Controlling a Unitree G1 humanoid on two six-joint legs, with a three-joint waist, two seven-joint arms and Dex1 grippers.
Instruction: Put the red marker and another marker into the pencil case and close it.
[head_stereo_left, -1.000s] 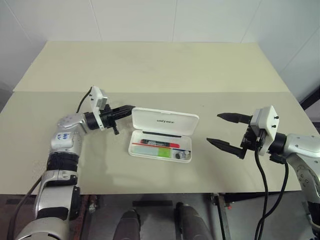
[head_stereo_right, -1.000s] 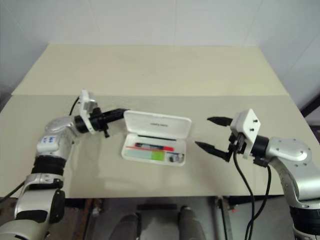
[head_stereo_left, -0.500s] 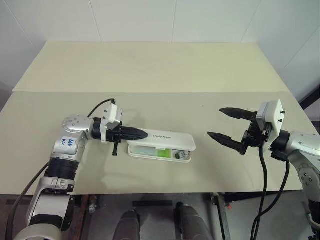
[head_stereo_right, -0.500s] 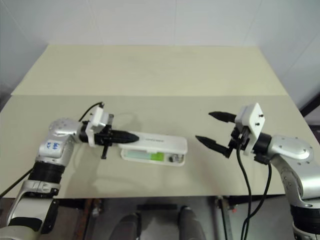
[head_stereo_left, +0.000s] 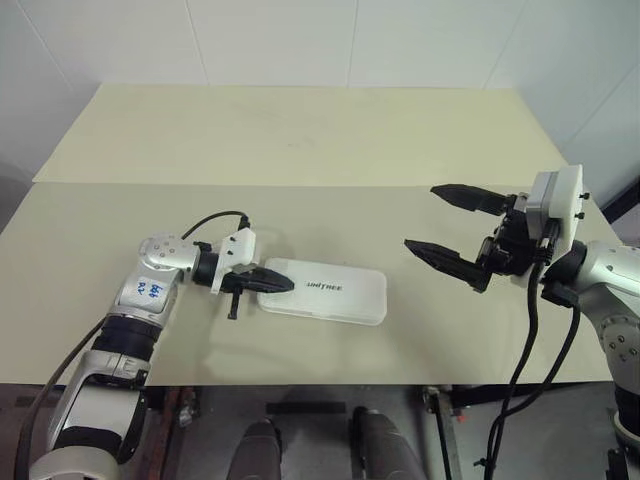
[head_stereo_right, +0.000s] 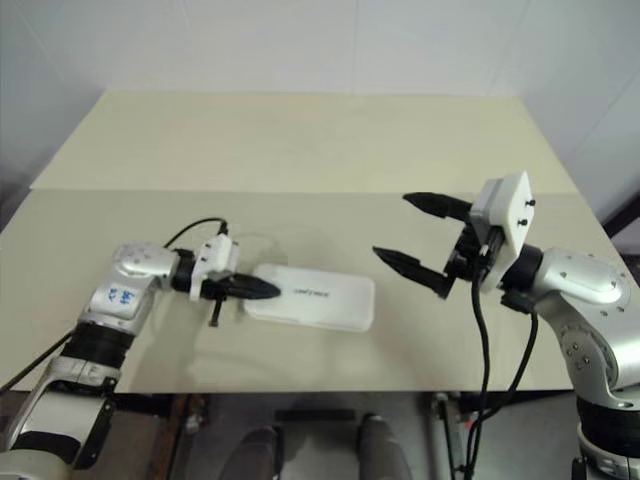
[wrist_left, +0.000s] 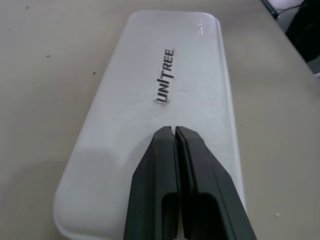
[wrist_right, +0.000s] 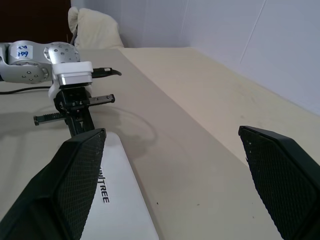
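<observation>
Left wrist view shows the clenched left hand (wrist_left: 175, 131) pressing the pencil case (wrist_left: 165, 100) lid flat to latch it, while the right hand (head_stereo_left: 448, 228) hangs spread and empty

"UNITREE" stands in black on the pencil case (wrist_left: 165, 85) lid.

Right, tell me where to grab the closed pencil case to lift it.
Grip the pencil case across its short width near the middle, coming from above: it lies flat, lid shut, long and narrow. The open right gripper suits; the left gripper is shut over one end.
</observation>
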